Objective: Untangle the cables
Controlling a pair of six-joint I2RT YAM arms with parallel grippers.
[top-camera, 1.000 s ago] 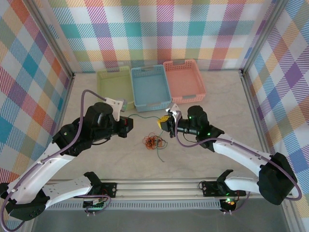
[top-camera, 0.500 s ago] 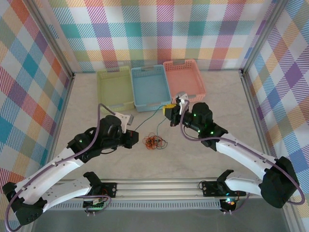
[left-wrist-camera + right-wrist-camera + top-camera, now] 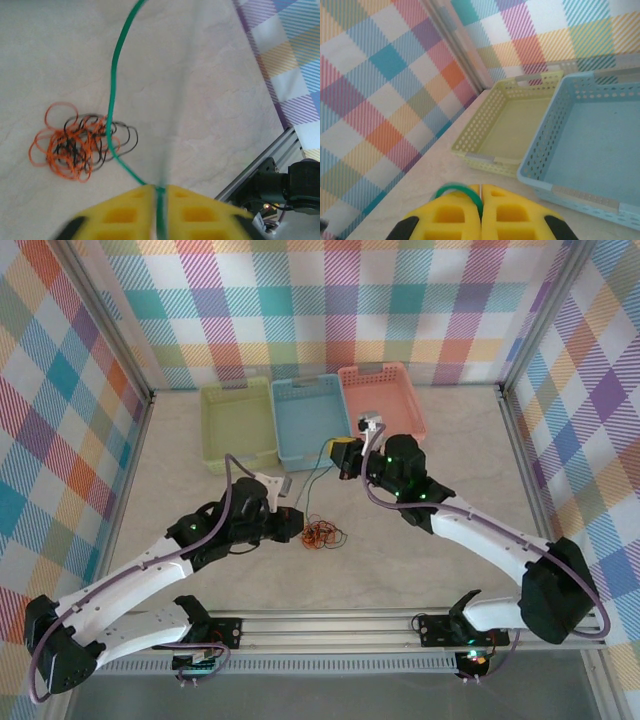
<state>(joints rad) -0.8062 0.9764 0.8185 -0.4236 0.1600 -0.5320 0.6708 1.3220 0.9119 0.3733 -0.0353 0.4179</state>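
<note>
The tangle (image 3: pixel 75 145) is orange and black, with a green cable (image 3: pixel 114 90). The table (image 3: pixel 210 100) is pale, marbled beige. The pads (image 3: pixel 452 217) are yellow. There is a lime basket (image 3: pixel 240 430), a blue basket (image 3: pixel 312 425) and a pink basket (image 3: pixel 382 405). Walls (image 3: pixel 330 300) wear pastel multicoloured plaid.

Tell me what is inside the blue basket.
The blue basket shows a bare floor. From above, the right gripper, pinching the green cable, covers its near right corner.

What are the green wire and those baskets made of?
Green wire: probably a soft plastic or rubbery coating, smooth and slightly shiny, since it bends in easy curves. What is inside cannot be seen.
Yellow basket, blue basket and pink basket: they look like stiff matte plastic, each moulded in one colour, with rows of little holes in the walls.
</note>
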